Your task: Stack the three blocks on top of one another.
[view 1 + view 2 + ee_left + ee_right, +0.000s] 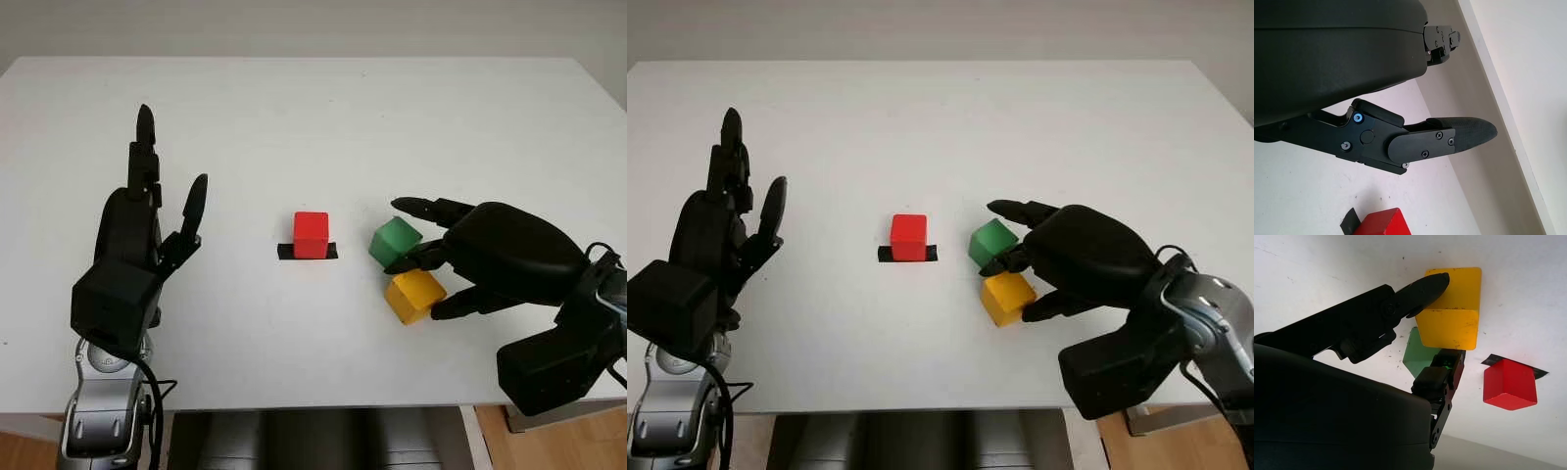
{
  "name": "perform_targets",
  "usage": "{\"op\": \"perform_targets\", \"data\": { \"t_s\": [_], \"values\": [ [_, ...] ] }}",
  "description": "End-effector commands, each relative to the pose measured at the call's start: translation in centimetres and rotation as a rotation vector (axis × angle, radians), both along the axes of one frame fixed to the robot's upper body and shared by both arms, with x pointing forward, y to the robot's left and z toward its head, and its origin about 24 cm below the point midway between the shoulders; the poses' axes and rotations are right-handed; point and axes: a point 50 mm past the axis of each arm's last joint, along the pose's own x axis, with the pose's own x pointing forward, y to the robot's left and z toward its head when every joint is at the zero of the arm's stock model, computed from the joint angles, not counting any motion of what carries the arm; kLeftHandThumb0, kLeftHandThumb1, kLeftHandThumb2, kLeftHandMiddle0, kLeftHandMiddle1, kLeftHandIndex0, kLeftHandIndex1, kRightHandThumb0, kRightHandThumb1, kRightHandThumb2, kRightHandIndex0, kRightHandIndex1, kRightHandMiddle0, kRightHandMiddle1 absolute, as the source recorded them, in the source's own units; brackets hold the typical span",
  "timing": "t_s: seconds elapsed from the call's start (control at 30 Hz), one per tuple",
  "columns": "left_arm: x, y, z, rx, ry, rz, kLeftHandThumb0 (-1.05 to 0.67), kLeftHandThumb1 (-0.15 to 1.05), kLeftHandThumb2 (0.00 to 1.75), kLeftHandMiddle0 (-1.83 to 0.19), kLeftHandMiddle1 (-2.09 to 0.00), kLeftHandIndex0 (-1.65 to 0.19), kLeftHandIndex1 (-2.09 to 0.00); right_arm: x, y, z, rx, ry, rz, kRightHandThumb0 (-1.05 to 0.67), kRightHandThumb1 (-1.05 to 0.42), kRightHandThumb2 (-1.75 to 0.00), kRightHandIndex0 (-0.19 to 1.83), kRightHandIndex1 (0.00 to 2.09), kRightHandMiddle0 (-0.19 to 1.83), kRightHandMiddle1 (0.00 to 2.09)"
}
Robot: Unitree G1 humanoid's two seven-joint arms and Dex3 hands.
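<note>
A red block [311,233] stands on a strip of black tape [286,252] in the middle of the white table [294,108]. To its right a green block [394,240] sits on the table and a yellow block [415,296] is held close by, just above the table, the yellow one nearer me. My right hand [419,286] reaches in from the right and is shut on the yellow block [1449,318]: the thumb presses its near side and a finger sits between it and the green block [1418,357]. Another finger stretches above the green block. My left hand [171,157] is open, raised at the left, well away from the blocks.
The table's front edge runs just below both arms, with floor beyond it. Bare table lies between the left hand and the red block [1383,223], and across the whole far half.
</note>
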Motion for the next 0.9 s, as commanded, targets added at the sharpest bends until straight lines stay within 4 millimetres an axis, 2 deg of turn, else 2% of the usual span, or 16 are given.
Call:
{"op": "perform_targets", "data": {
  "t_s": [0.0,0.07,0.17,0.27,0.67,0.87],
  "values": [
    [-0.2,0.0,-0.1,0.002,-0.004,0.001,-0.73,1.05,0.54,0.13,-0.06,0.1,-0.06,0.1,0.1,0.0,0.013,-0.012,0.012,-0.39,-0.86,-0.05,0.26,0.07,0.82,0.48],
    [-0.1,0.0,-0.1,0.005,-0.006,0.003,-0.73,1.05,0.54,0.14,-0.06,0.11,-0.06,0.1,0.0,0.0,0.013,-0.02,0.018,-0.36,-0.88,-0.06,0.28,0.06,0.7,0.82],
    [-0.1,-0.1,-0.1,0.004,-0.006,0.001,-0.73,1.05,0.54,0.14,-0.06,0.11,-0.06,0.1,0.0,0.1,0.033,-0.03,0.029,-0.33,-0.89,-0.05,0.3,0.06,0.62,1.02],
    [-0.2,-0.1,0.0,0.009,-0.003,0.005,-0.73,1.05,0.54,0.14,-0.05,0.11,-0.06,0.1,0.0,0.5,0.077,-0.027,0.033,-0.32,-0.89,-0.05,0.3,0.06,0.56,1.15],
    [-0.1,-0.2,-0.1,0.051,0.019,0.029,-0.66,1.05,0.55,0.14,-0.05,0.1,-0.06,0.8,-0.1,3.0,0.253,0.007,0.041,-0.35,-0.88,-0.05,0.32,0.06,0.62,1.11],
    [0.0,-0.2,-0.1,0.063,0.022,0.034,-0.66,1.05,0.55,0.14,-0.05,0.11,-0.06,1.4,0.5,5.1,0.406,0.061,0.058,-0.34,-0.86,-0.05,0.31,0.05,0.64,1.11]
  ]
}}
